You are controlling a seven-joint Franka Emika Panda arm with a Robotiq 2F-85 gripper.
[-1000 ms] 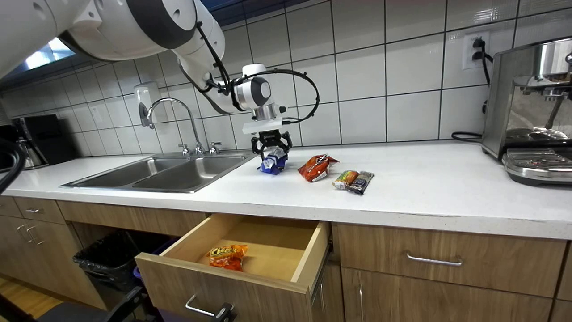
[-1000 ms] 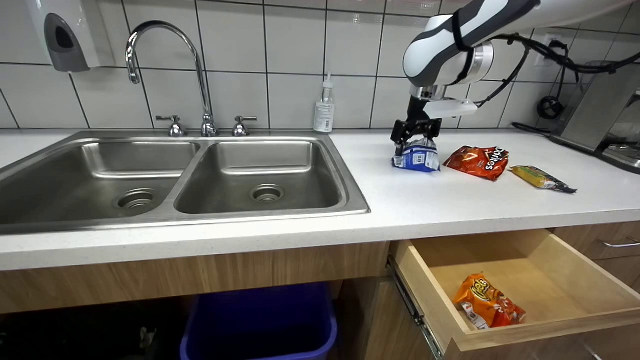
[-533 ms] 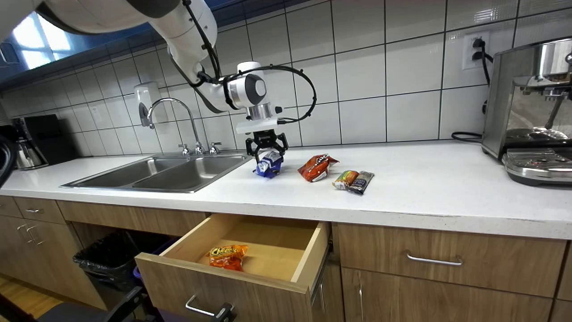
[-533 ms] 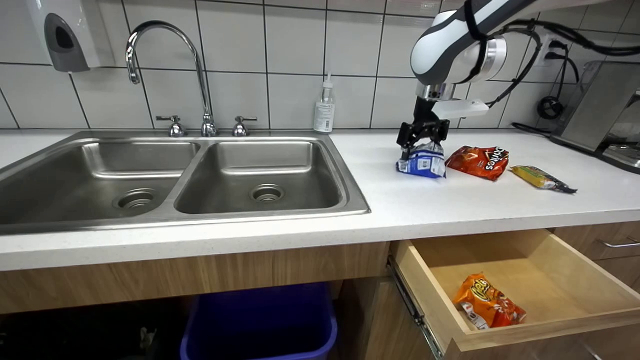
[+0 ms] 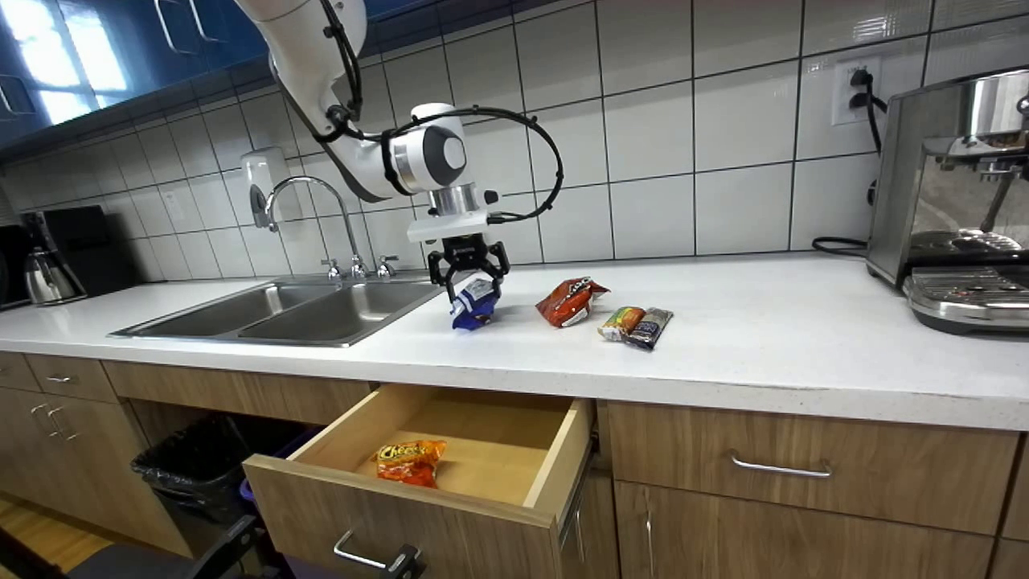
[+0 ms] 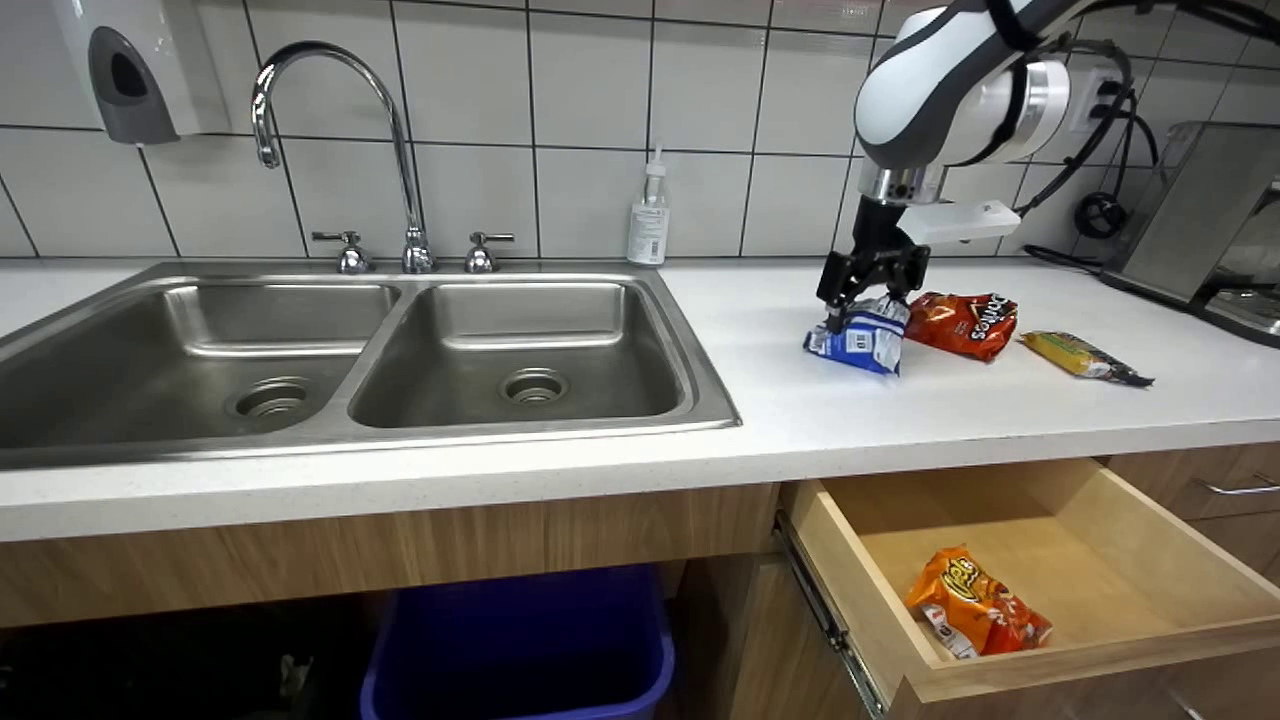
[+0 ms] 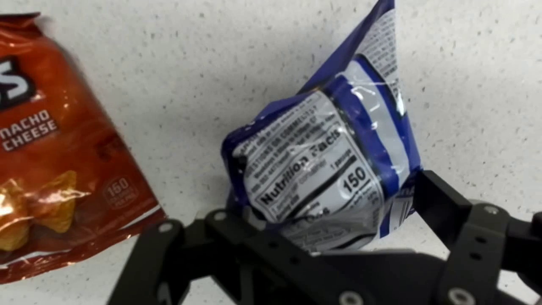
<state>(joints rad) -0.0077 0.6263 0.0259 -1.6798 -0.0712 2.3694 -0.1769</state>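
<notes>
Arm (image 5: pixel 309 64) slanting down; wrist (image 5: pixel 454 200) near vertical; jaws open.

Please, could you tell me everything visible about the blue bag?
The blue bag looks like shiny, crumpled plastic film, with a pale stripe and a white panel reading "Nutrition Facts" and "150". It is tilted, between the fingers of the hand, beside but apart from the red chip bag. Whether it touches the counter is unclear.

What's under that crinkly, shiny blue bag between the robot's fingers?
In the wrist view, white speckled countertop shows around the shiny crumpled blue snack bag in the black gripper. The patch beneath is covered, so I can't see whether anything is there, or whether the bag touches down.
</notes>
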